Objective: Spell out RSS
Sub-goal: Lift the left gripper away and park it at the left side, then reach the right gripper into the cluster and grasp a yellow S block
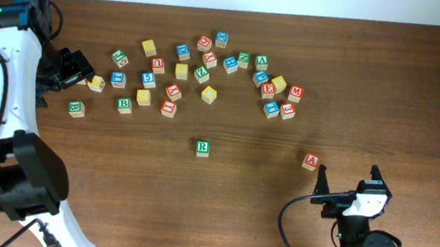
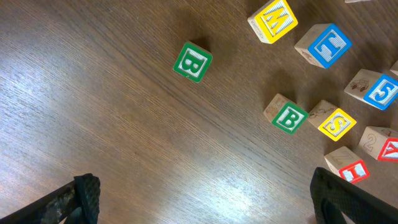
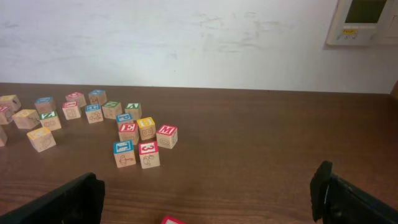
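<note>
Right gripper sits at the near edge of the desk. Its jaws are spread wide and hold nothing. In the right wrist view both fingers frame bare wood, with the top edge of a red block at the bottom edge of the view. That red block, lettered A, lies just ahead of the right gripper, apart from everything else.

Green R block stands alone mid-desk, letter up, left of the A block and nearer than the main scatter.

Further back, the loose cluster of letter blocks is spread across the desk. Its right end has the red M block and the red E block.

Left gripper is over the far-left end of the cluster. Its jaws are wide open and empty, with fingertips at the bottom corners of the left wrist view. In that view a yellow S block touches a green B block, with a red H block just beside them. A second green B block lies apart, on its own. No second S is readable.
</note>
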Robot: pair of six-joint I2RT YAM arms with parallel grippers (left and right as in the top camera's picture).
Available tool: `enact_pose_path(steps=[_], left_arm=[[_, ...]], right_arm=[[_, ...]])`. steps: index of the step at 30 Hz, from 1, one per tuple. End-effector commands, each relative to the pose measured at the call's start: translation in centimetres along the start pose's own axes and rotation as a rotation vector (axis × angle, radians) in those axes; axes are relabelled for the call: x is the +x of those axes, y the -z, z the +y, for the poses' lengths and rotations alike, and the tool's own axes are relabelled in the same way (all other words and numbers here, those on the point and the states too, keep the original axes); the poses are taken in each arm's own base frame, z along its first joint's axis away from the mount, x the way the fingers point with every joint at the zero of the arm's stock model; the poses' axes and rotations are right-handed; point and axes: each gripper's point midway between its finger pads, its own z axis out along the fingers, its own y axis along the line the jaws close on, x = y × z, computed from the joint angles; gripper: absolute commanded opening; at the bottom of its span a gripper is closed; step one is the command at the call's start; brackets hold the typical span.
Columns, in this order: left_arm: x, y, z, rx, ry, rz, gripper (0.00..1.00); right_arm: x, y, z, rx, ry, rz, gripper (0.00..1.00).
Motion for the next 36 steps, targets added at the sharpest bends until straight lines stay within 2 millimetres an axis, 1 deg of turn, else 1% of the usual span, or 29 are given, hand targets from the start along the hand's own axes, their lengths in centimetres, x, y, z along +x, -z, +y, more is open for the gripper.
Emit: enact_pose_path(steps=[1,7,8,9,10,11,12,13,14,15,16,17,18,19,20,22,23,24,26,27,28,30,31,33,34,35,36], left_arm=[[-0.1,0.2,0.2,-0.001,-0.008,-0.007,0.99],[-0.1,0.2,0.2,-0.001,-0.008,-0.007,0.99],[-0.1,0.2,0.2,-0.001,-0.008,-0.007,0.99],[-0.1,0.2,0.2,-0.001,-0.008,-0.007,0.99],[-0.1,0.2,0.2,-0.001,-0.008,-0.007,0.99],[-0.1,0.2,0.2,-0.001,-0.008,-0.007,0.99],[-0.1,0.2,0.2,-0.001,-0.008,-0.007,0.99],[-0.1,0.2,0.2,-0.001,-0.008,-0.007,0.99],[-0.1,0.2,0.2,-0.001,-0.008,-0.007,0.99],[-0.1,0.2,0.2,-0.001,-0.008,-0.007,0.99],[-0.1,0.2,0.2,-0.001,-0.008,-0.007,0.99],[-0.1,0.2,0.2,-0.001,-0.008,-0.007,0.99],[-0.1,0.2,0.2,-0.001,-0.008,-0.007,0.99],[-0.1,0.2,0.2,-0.001,-0.008,-0.007,0.99],[-0.1,0.2,0.2,-0.001,-0.008,-0.007,0.99],[-0.1,0.2,0.2,-0.001,-0.008,-0.007,0.99],[-0.1,0.2,0.2,-0.001,-0.008,-0.007,0.99],[-0.1,0.2,0.2,-0.001,-0.008,-0.007,0.99],[-0.1,0.2,0.2,-0.001,-0.009,-0.007,0.99],[-0.1,0.2,0.2,-0.001,-0.008,-0.007,0.99],[-0.1,0.2,0.2,-0.001,-0.008,-0.007,0.99],[-0.1,0.2,0.2,-0.001,-0.008,-0.007,0.99],[-0.1,0.2,0.2,-0.001,-0.009,-0.007,0.99],[-0.1,0.2,0.2,-0.001,-0.009,-0.007,0.99],[-0.1,0.2,0.2,-0.001,-0.008,-0.007,0.99],[-0.1,0.2,0.2,-0.001,-0.009,-0.007,0.99],[-0.1,0.2,0.2,-0.001,-0.008,-0.007,0.99]], right_arm=[[0.3,0.0,-0.1,0.008,-0.004,0.004,0.98],[0.3,0.0,-0.1,0.008,-0.004,0.004,0.98],[0.0,0.0,-0.5,0.028,0.007,-0.009,0.98],[-1.4,0.0,0.0,0.002,0.0,-0.067,0.98],[-2.4,0.1,1.1,-0.065,-0.035,-0.103,0.98],[-2.5,0.3,2.4,-0.14,-0.036,-0.106,0.98],[-3.4,0.6,3.5,-0.205,-0.028,-0.144,0.98],[-5.4,1.9,6.4,-0.395,-0.09,-0.213,0.98],[-6.5,3.8,9.5,-0.612,-0.176,-0.22,0.98],[-6.9,5.2,11.1,-0.739,-0.209,-0.21,0.98],[-8.7,6.3,11.4,-0.783,-0.248,-0.27,0.98],[-9.7,6.8,11.3,-0.799,-0.28,-0.3,0.98],[-12.3,8.1,11.0,-0.806,-0.288,-0.417,0.98],[-14.3,9.0,10.3,-0.785,-0.295,-0.523,0.98],[-17.1,10.5,8.7,-0.725,-0.325,-0.68,0.98],[-21.0,12.2,5.7,-0.586,-0.387,-0.859,0.98],[-22.5,12.7,5.0,-0.553,-0.398,-0.886,0.98],[-24.2,13.1,5.1,-0.531,-0.347,-0.892,0.98],[-26.9,12.2,5.8,-0.498,-0.23,-0.831,0.98],[-28.5,10.6,7.0,-0.523,-0.153,-0.734,0.98],[-29.1,9.3,8.0,-0.566,-0.125,-0.659,0.98],[-30.8,4.9,10.4,-0.707,-0.109,-0.448,0.98],[-31.3,2.7,11.0,-0.745,-0.121,-0.37,0.98],[-31.5,-2.6,12.2,-0.792,-0.183,-0.187,0.98],[-31.3,-5.4,13.7,-0.827,-0.203,-0.095,0.98],[-30.9,-7.6,15.8,-0.871,-0.187,-0.029,0.98],[-30.3,-9.9,18.6,-0.916,-0.154,0.03,0.98]])
